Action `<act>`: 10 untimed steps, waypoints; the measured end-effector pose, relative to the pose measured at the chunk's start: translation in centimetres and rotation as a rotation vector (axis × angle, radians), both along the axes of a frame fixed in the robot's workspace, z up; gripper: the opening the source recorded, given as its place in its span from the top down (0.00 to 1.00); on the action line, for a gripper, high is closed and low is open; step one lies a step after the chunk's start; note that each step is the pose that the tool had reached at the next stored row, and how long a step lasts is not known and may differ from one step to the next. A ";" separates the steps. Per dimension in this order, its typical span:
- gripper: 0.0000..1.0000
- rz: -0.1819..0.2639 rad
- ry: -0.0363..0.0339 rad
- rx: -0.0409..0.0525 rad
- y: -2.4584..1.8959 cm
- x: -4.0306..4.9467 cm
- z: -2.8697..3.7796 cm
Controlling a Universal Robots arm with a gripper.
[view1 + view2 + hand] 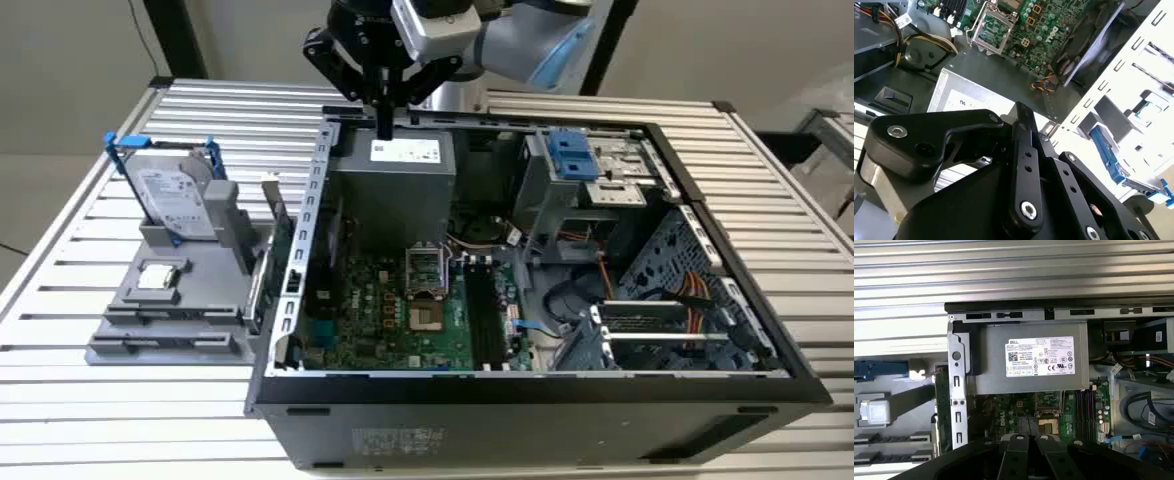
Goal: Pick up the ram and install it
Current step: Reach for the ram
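Dark bluish-green, thin and long, an expansion card stands on edge at the side of the grey holder on the slatted desk. In the exterior view it is just beside the open computer case, at its nine o'clock. At twelve o'clock, the jaws hang pressed together, empty, above the power supply.

Slatted table bears computer case, grey holder

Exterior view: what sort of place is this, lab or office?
Probably a robotics test bench for PC assembly: a robot arm hangs over an open computer case on a slatted metal table, beside a grey fixture holding a hard drive.
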State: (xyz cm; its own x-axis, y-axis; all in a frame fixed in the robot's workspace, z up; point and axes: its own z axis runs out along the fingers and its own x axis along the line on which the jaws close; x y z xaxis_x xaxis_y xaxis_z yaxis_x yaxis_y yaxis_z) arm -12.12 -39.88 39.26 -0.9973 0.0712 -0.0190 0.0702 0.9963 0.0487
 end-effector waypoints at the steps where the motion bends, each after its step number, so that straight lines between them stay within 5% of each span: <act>1: 1.00 0.000 0.0000 0.0000 0.00 0.00 0.00; 10: 1.00 0.000 0.0000 0.0000 0.00 -0.27 0.00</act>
